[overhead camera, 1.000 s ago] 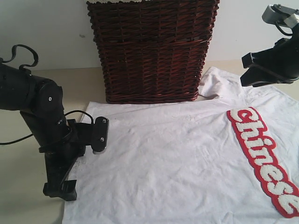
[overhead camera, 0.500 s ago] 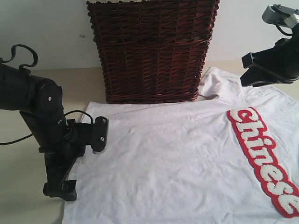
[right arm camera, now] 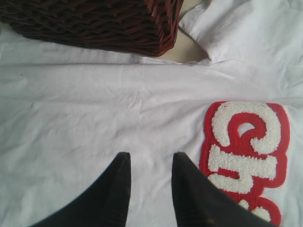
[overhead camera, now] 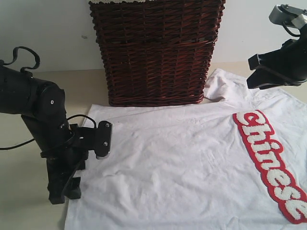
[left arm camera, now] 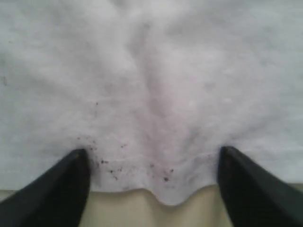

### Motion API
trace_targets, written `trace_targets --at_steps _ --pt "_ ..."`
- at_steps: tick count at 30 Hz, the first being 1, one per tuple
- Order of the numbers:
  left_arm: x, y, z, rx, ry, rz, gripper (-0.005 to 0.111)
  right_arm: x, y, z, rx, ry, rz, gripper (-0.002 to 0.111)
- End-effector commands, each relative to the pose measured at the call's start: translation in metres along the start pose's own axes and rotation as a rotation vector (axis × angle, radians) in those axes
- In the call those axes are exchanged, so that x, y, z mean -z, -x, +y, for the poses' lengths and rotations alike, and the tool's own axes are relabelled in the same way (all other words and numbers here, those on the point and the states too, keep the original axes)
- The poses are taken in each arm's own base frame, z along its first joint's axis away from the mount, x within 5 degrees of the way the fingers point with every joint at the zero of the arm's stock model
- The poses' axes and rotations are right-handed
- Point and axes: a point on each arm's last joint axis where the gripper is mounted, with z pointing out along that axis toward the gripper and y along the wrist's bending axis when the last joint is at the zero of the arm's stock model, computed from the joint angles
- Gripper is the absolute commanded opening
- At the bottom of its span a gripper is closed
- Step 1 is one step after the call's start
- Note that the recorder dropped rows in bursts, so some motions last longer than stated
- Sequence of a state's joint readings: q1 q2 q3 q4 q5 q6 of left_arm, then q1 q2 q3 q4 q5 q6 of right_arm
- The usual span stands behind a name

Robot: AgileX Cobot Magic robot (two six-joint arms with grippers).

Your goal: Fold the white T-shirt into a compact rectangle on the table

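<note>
Exterior view: the pale worktop (overhead camera: 19,196) carries everything. The white T-shirt (overhead camera: 182,163) lies spread flat and face up across most of it, not yet folded. Its far edge runs right up against the foot of the dark wicker basket (overhead camera: 156,52), and one sleeve (overhead camera: 225,84) is bunched beside the basket's corner.

The left arm (overhead camera: 43,110) bends down to the shirt's outer edge. The left wrist view shows why: the left fingers (left arm camera: 57,194) are spread wide on either side of a small dip in the hem (left arm camera: 163,189), with bare worktop just beyond. They grip nothing yet, and this looks like a line-up to pinch that edge for a first fold.

The right arm hangs well above the far side of the shirt, probably waiting clear. The right fingers (right arm camera: 116,189) are only narrowly parted and empty, over plain cloth near the red-edged lettering (overhead camera: 271,167).
</note>
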State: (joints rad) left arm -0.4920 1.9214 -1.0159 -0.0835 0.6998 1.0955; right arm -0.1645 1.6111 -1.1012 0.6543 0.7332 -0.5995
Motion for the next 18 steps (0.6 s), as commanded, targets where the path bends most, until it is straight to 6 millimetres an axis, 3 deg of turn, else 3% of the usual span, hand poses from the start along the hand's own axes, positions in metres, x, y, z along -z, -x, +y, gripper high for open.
trace_targets --at_steps 1,2,7,13,16,18 --pt "-0.003 -0.001 0.002 0.007 0.011 -0.003 0.012 0.004 0.002 0.002 0.024 -0.007 -0.013 0.031" --pt "-0.003 -0.001 0.002 0.007 0.009 -0.002 0.000 0.004 0.002 0.002 0.027 -0.007 -0.013 0.031" --pt "-0.002 -0.016 0.000 -0.081 -0.019 0.162 0.000 0.003 0.000 -0.002 0.129 -0.037 0.013 0.031" --pt "-0.002 -0.037 0.006 -0.004 0.002 0.256 0.000 -0.014 -0.024 -0.038 0.476 -0.247 0.353 0.031" --pt "-0.008 -0.072 0.007 0.081 -0.040 0.272 0.000 -0.026 -0.031 -0.055 0.639 -0.300 0.487 0.049" --pt "-0.010 -0.082 0.007 0.099 -0.041 0.263 0.000 -0.030 -0.033 -0.065 0.726 -0.350 0.558 0.056"
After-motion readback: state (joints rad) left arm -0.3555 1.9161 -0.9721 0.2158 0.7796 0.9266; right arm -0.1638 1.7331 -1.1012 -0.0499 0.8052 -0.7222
